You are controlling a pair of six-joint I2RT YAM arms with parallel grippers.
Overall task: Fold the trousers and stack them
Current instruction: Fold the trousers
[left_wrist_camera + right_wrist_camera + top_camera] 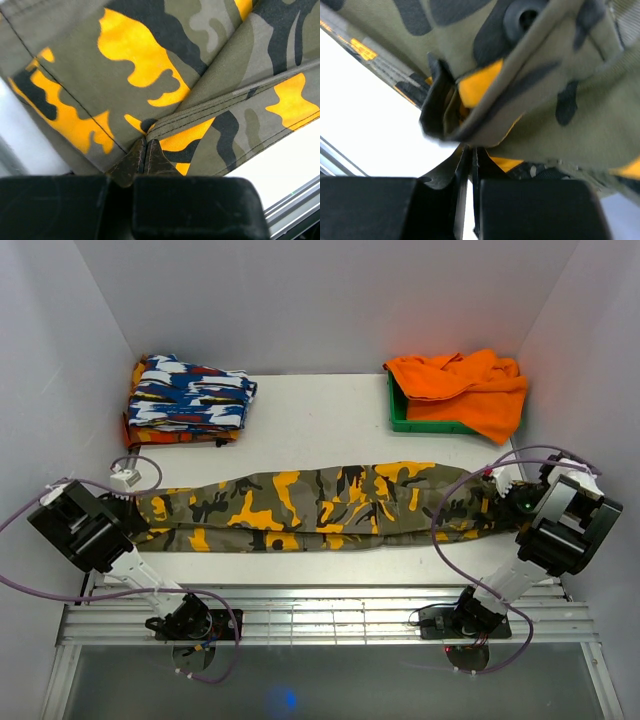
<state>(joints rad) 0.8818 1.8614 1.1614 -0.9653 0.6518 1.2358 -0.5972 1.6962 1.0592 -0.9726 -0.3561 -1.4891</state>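
The camouflage trousers lie stretched out lengthwise across the white table, folded along their length. My left gripper is shut on their left end. In the left wrist view the closed fingertips pinch a seam of the trousers. At the right end, my right gripper is shut on the cloth. The right wrist view shows its tips together under a bunched edge of the trousers, near a dark button.
A folded blue-white-red garment sits at the back left on an orange layer. A green tray at the back right holds an orange cloth. A slatted metal rail runs along the near edge. White walls close in both sides.
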